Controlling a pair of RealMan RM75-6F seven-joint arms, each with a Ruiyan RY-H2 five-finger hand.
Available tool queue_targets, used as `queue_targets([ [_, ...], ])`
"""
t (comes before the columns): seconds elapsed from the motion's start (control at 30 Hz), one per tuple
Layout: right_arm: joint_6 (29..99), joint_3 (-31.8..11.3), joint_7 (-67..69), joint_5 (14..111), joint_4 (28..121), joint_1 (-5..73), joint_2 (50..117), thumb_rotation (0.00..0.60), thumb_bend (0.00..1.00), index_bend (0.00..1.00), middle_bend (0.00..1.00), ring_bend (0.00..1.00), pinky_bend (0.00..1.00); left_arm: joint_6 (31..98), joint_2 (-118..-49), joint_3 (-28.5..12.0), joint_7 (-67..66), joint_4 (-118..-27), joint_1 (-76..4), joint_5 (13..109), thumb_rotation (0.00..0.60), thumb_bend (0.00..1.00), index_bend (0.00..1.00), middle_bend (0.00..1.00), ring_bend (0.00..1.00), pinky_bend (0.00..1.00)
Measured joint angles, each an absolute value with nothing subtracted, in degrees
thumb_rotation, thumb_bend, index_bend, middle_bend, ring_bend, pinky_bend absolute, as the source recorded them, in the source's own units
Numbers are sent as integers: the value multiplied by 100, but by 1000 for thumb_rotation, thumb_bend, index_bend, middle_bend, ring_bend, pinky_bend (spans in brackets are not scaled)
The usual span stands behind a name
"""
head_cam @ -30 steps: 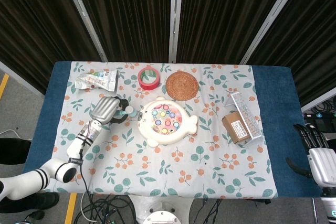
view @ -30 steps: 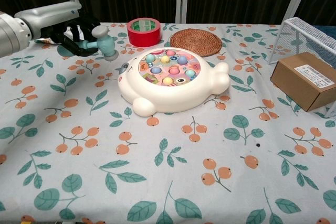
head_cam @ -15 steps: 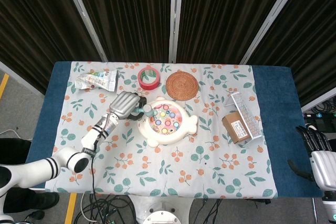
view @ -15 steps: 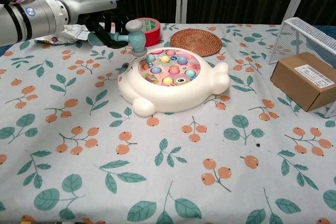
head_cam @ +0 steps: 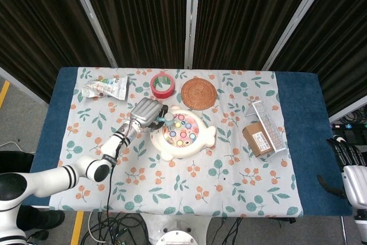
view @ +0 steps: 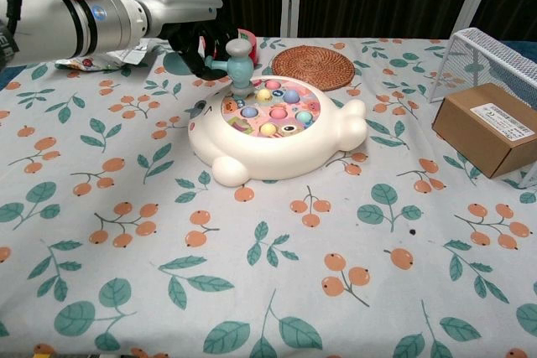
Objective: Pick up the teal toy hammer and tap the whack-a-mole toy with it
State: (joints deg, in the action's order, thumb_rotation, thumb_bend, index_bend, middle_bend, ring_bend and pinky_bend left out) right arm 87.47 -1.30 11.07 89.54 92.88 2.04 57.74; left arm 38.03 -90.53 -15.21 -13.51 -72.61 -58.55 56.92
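The white whack-a-mole toy (head_cam: 182, 132) (view: 273, 132) lies at the table's middle, with coloured pegs on its pink top. My left hand (head_cam: 147, 111) (view: 195, 33) grips the teal toy hammer (head_cam: 169, 119) (view: 238, 64) by its handle. The hammer's head stands upright over the toy's far-left pegs, at or just above them. My right hand (head_cam: 351, 173) hangs off the table's right edge, fingers loosely spread, holding nothing; the chest view does not show it.
A red tape roll (head_cam: 162, 84) (view: 229, 49) and a woven coaster (head_cam: 199, 92) (view: 313, 65) lie behind the toy. A cardboard box (head_cam: 257, 139) (view: 488, 128) and a wire basket (head_cam: 269, 124) (view: 491, 52) sit to the right. A snack packet (head_cam: 105, 88) lies at the back left.
My left hand has carried the hammer to the right, from beside the toy's left edge to over its far-left pegs. The right hand has barely moved.
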Motion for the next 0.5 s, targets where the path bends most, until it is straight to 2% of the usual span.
queue_targets([
  [0.5, 8731, -145, 1205, 8958, 9192, 201, 5804, 600, 176, 13, 83, 0, 0, 3868, -8764, -1476, -1636, -7698, -6087, 5188, 600, 469, 645, 566, 441, 489],
])
